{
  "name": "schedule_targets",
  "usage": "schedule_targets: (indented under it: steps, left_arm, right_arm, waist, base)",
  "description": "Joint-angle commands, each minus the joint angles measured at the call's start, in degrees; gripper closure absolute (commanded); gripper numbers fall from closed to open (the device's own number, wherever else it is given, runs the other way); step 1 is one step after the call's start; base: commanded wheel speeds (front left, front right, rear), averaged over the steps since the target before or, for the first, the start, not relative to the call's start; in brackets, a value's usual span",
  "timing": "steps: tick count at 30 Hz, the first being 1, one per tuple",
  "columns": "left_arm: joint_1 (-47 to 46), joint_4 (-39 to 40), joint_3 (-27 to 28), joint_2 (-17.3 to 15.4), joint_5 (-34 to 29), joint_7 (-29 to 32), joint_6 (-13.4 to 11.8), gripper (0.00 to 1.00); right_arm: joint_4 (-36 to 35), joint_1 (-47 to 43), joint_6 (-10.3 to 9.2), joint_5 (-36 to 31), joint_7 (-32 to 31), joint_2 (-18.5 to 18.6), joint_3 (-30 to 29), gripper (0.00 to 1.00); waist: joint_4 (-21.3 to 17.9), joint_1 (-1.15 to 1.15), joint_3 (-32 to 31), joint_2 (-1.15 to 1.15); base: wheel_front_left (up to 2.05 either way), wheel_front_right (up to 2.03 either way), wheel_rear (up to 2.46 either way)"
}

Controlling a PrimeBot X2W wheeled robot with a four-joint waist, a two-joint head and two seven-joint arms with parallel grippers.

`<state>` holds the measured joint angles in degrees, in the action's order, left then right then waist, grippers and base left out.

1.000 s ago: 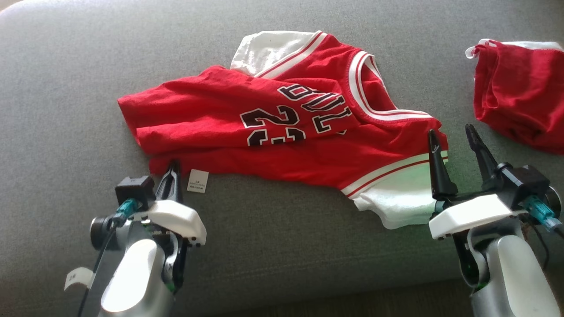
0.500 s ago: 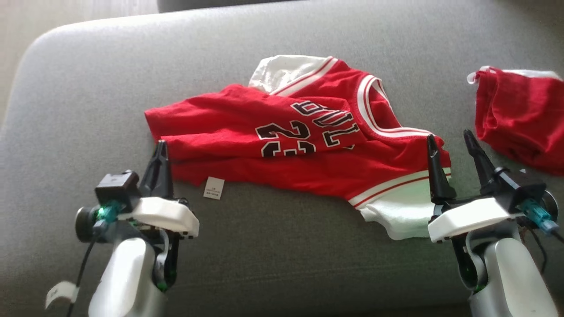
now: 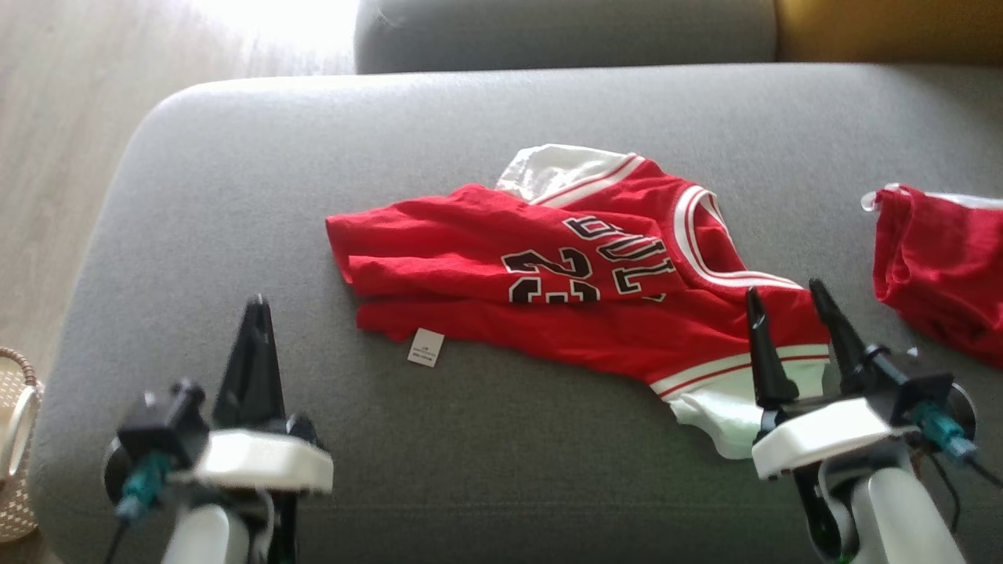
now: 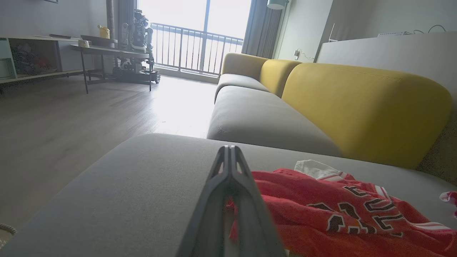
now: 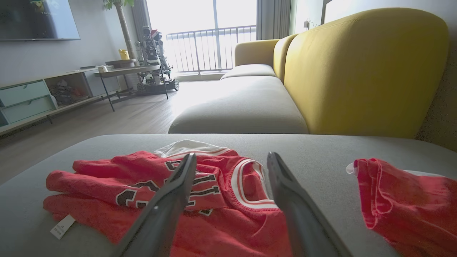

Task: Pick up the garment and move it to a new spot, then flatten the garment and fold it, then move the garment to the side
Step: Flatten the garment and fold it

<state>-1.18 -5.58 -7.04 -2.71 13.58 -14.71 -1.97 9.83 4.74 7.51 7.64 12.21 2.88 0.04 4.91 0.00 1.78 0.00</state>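
Jersey (image 3: pixel 580 298) lies crumpled, red with white trim, number showing.

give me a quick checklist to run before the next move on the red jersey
1. Left gripper ready to grasp: not ok, jaws shut on nothing, off to the left of the jersey.
2. Right gripper ready: ok, jaws open at the jersey's near right end.
3. Right jaws touching cloth: cannot tell.
4. Jersey lying flat: not ok, folded over itself and rumpled.
5. Second red garment apart from the jersey: ok, a strip of grey cushion shows between them.
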Motion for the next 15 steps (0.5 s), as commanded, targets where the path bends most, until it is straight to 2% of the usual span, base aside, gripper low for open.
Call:
schedule_targets:
  steps: [1, 3, 4, 5, 6, 15]
  left_arm:
    - [-1.0, 1.9, 1.5, -0.3, 0.1, -0.3, 0.1, 1.0]
    - [0.8, 1.7, 1.3, -0.3, 0.7, -0.3, 0.1, 1.0]
    - [1.6, 1.5, 0.9, -0.2, 1.1, -0.3, 0.2, 0.89]
    - [2.1, 1.2, 0.4, -0.2, 1.2, -0.3, 0.3, 0.16]
    - [2.5, 1.2, -0.1, -0.2, 1.2, -0.3, 0.3, 0.0]
    - [2.1, 0.8, -1.8, -0.2, 1.5, -0.3, -1.1, 0.0]
  right_arm:
    - [-2.0, 1.0, -0.02, 0.2, 0.8, 0.0, 1.4, 0.0]
    - [-2.1, 0.0, -0.02, 0.2, 0.8, 0.0, 2.0, 0.0]
    - [-2.2, -0.5, -0.02, 0.1, 0.8, 0.0, 2.2, 0.0]
    - [-2.3, -0.9, -0.02, 0.1, 0.8, 0.0, 2.3, 0.0]
    - [-2.3, -1.2, -0.02, 0.1, 0.8, 0.0, 2.3, 0.0]
    - [-3.0, -1.3, -0.02, 0.4, 0.4, 0.0, 2.6, 0.0]
  waist:
    - [0.8, 0.0, -0.8, 0.0]
    - [1.0, 0.0, -1.2, 0.0]
    - [1.0, 0.0, -1.3, 0.0]
    - [1.0, 0.0, -1.4, 0.0]
    - [1.1, 0.0, -1.5, 0.0]
    - [0.5, 0.0, -1.2, 0.0]
  base:
    - [0.0, 0.0, 0.0]
    - [0.0, 0.0, 0.0]
    - [0.0, 0.0, 0.0]
    - [0.0, 0.0, 0.0]
    - [0.0, 0.0, 0.0]
    - [0.0, 0.0, 0.0]
